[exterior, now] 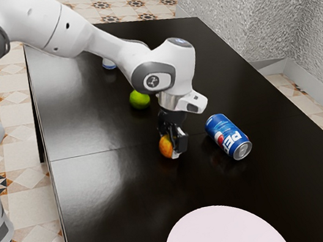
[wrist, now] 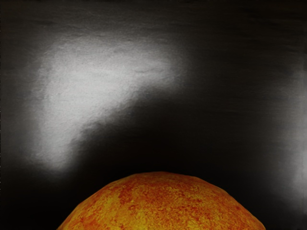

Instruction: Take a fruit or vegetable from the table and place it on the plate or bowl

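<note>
Black glossy bench [exterior: 98, 187], set on patterned floor tiles beside a grey textured wall. A white arm reaches in from the exterior view's upper left. Its black fingers [exterior: 174, 144] point down and are clamped on an orange [exterior: 165, 147], low at the bench; whether it touches the surface is unclear. In the wrist view the orange [wrist: 160, 203] sits right under the fingers. A lime [exterior: 139, 98] lies behind the fingers. A can [exterior: 228, 136] lies near them, on the exterior view's right. A pale plate [exterior: 224, 235] lies well in front.
</note>
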Robot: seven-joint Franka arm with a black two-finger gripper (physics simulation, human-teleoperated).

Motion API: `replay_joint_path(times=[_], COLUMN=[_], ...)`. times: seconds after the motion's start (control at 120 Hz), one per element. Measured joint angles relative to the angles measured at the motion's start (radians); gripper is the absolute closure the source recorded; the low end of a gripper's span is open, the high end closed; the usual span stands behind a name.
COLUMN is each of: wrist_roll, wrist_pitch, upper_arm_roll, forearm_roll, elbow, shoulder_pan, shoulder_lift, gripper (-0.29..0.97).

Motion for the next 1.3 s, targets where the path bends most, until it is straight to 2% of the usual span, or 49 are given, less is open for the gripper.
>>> replay_joint_path(times=[0.158,0.225,0.375,0.567,0.742,0.892,1.042,1.158,1.3], wrist_roll=[-0.005,-0.007,-0.01,-0.01,-0.01,-0.01,-0.01,-0.007,-0.005], wrist_pitch=[-0.011,-0.031,-0.076,-0.102,-0.111,-0.115,-0.117,-0.116,-0.114], upper_arm_roll=[-0.006,-0.015,-0.113,-0.256,-0.344,-0.361,-0.362,-0.366,-0.368], forearm_roll=[0.032,0.062,0.112,0.13,0.129,0.123,0.12,0.102,0.092], elbow=[0.005,0.007,0.031,0.124,0.207,0.322,0.353,0.354,0.358], shoulder_pan=[-0.015,-0.056,-0.134,-0.143,-0.146,-0.192,-0.193,-0.167,-0.171], shoulder_lift=[-0.104,-0.168,-0.216,-0.134,-0.05,0.055,0.08,0.081,0.078], gripper=[0.31,0.3,0.31,0.31,0.31,0.31,0.31,0.14,0.05])
